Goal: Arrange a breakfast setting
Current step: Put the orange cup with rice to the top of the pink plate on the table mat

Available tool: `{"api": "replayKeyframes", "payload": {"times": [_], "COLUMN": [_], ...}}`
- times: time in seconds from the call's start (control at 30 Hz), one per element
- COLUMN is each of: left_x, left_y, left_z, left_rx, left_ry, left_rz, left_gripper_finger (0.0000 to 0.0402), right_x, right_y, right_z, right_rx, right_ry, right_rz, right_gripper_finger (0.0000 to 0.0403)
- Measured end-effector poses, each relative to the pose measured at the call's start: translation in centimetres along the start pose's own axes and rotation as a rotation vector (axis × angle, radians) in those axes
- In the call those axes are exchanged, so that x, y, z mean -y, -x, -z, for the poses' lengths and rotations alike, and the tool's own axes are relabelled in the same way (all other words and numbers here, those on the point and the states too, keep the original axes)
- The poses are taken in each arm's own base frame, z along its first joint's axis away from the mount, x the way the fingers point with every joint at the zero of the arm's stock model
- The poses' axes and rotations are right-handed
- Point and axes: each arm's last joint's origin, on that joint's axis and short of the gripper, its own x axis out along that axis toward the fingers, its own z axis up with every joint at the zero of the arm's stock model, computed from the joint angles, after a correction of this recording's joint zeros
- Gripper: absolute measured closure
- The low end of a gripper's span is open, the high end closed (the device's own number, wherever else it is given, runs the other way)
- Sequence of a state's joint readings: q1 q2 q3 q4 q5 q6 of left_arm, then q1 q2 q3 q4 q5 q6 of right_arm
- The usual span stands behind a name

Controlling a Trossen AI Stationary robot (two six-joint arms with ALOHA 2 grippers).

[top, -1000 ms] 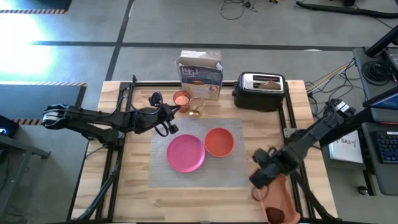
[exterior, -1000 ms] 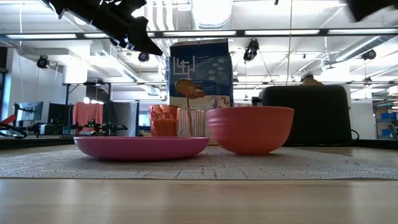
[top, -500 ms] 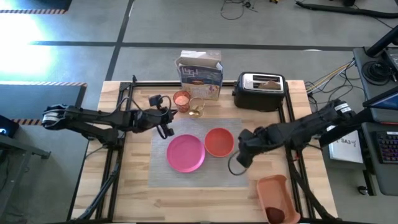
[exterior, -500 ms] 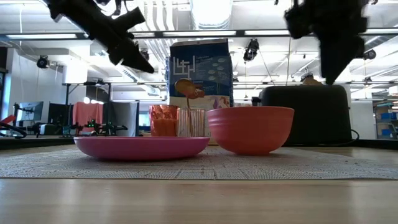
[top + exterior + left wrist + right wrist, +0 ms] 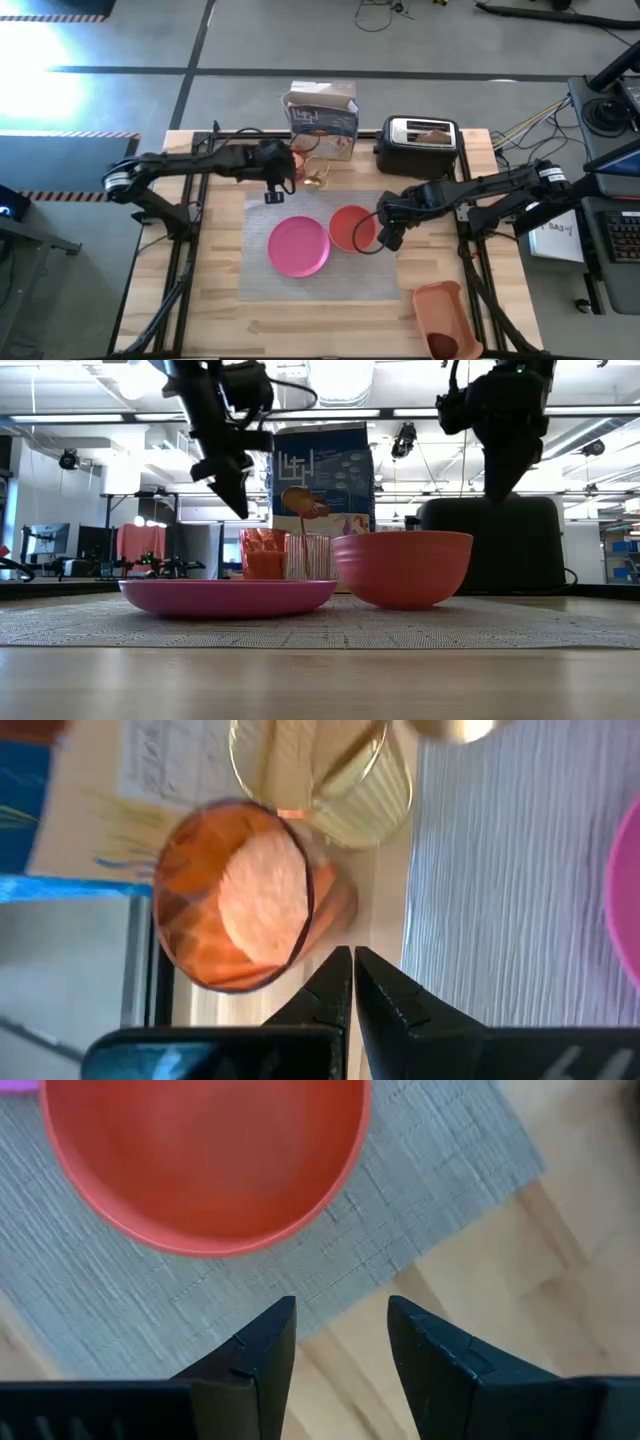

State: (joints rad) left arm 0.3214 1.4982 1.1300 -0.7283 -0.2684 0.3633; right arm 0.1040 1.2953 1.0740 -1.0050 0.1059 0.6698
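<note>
One grey woven rectangular placemat point(image 5: 320, 250) lies in the middle of the wooden counter point(image 5: 220, 310), and everything else is easiest placed from it. On the mat sit one round pink plate point(image 5: 298, 246) and, just beside it on the toaster side, one orange bowl point(image 5: 352, 228); both look empty from above.

Just off the mat's far edge stand two drinking vessels side by side: one small translucent orange cup point(image 5: 292, 158) and one clear glass point(image 5: 316, 176) with a single gold spoon point(image 5: 300, 502) standing in it. Behind them is one blue-and-white carton point(image 5: 322, 115), and off the mat's far right corner one black-and-silver toaster point(image 5: 417, 146) with one slice of toast point(image 5: 433, 131) showing in its slot. Off the mat's near right corner lies one rectangular orange tray point(image 5: 445, 318) with one red apple point(image 5: 442, 346) at its near end.

There are two arms. The left claw point(image 5: 274, 183) hangs over the mat's far edge, just beside the orange cup, its fingers pressed together and holding nothing. The right claw point(image 5: 386, 232) hangs over the mat's right edge, just beside the bowl; its fingers stand apart with only mat and bare counter between them.
</note>
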Motion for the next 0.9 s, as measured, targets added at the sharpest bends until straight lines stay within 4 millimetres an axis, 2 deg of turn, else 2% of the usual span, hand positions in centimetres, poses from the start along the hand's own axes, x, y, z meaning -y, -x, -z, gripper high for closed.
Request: {"api": "replayKeyframes", "payload": {"times": [0.13, 0.27, 0.73, 0.9], "left_x": [-0.3, -0.1, -0.6, -0.4], "left_y": [-0.2, 0.6, 3.6, 3.8], "left_z": [0.0, 0.1, 0.7, 0.3], "left_rx": [-0.052, 0.005, 0.115, 0.206], "left_ry": [-0.038, -0.051, -0.078, -0.077], "left_rz": [0.066, 0.149, 0.123, 0.235], "left_gripper_finger": [0.0402, 0.0402, 0.0402, 0.0402], "right_x": [0.1, 0.2, 0.1, 0.0], "right_y": [0.0, 0.0, 0.0, 0.0], "right_z": [-0.1, -0.1, -0.3, -0.3], "right_rx": [0.026, 0.047, 0.063, 0.066], "right_ry": [0.046, 0.055, 0.031, 0.031], "right_rz": [0.035, 0.063, 0.05, 0.048], "right_gripper_finger": [0.0252, 0.0252, 0.0252, 0.0252]}}
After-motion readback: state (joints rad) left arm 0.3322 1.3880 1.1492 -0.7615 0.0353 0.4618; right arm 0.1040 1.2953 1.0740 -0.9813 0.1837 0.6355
